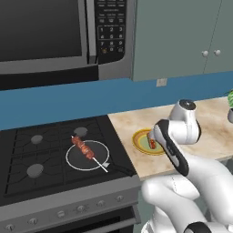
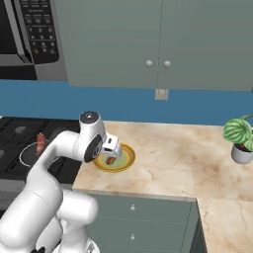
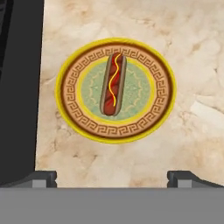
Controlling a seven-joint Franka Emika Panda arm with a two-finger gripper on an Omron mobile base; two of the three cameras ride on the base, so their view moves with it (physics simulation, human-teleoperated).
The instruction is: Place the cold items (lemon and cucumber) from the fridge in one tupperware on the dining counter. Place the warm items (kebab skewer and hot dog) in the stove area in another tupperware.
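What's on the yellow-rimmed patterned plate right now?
One hot dog with a mustard squiggle lies across the round yellow-rimmed patterned plate; nothing else. The plate's surface beneath it is hidden.

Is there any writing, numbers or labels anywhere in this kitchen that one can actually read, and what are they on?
Nothing here can be read.
Microwave keypad: rows of light marks on the dark buttons, too small and blurred to read.
Plate under the hot dog: a key-pattern border, decoration, not lettering.
Stove knobs: no legible markings.
Wall outlet: plain, no text.
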